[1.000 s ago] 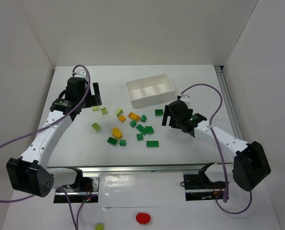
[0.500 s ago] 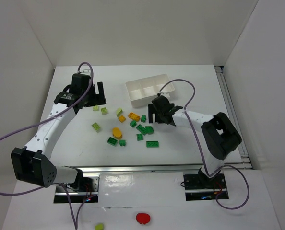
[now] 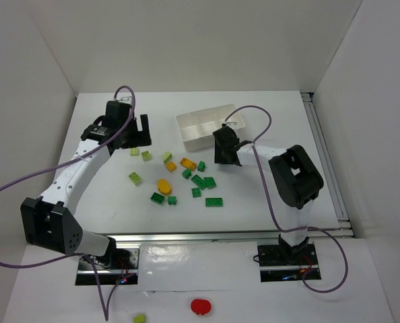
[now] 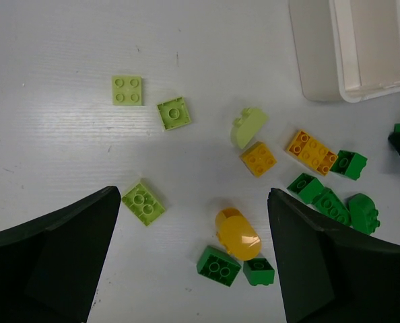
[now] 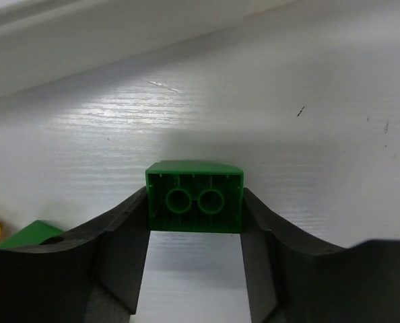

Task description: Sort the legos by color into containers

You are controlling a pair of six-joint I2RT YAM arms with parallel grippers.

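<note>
The white tray [image 3: 186, 139] with three compartments stands at the back centre; its corner [image 4: 321, 81] shows in the left wrist view. Several green, lime and orange legos lie scattered in front of it, among them the rounded orange piece [image 3: 163, 184] [image 4: 237, 233]. My right gripper [image 3: 222, 155] [image 5: 194, 208] is low beside the tray's front wall, closing on a dark green lego [image 5: 194, 202] whose hollow underside faces the camera. My left gripper [image 3: 138, 132] [image 4: 193, 195] hangs open above the left of the scatter, holding nothing.
A lime brick [image 4: 143, 203] lies near my left finger, and two more lime ones [image 3: 135, 152] are behind. A red round object [image 3: 199, 306] and a lime piece [image 3: 139, 317] sit on the front ledge. Enclosure walls close the sides and back.
My right arm swung left to the green lego by the tray and its jaws are closing on it. My left gripper drifted slightly right, still open.
</note>
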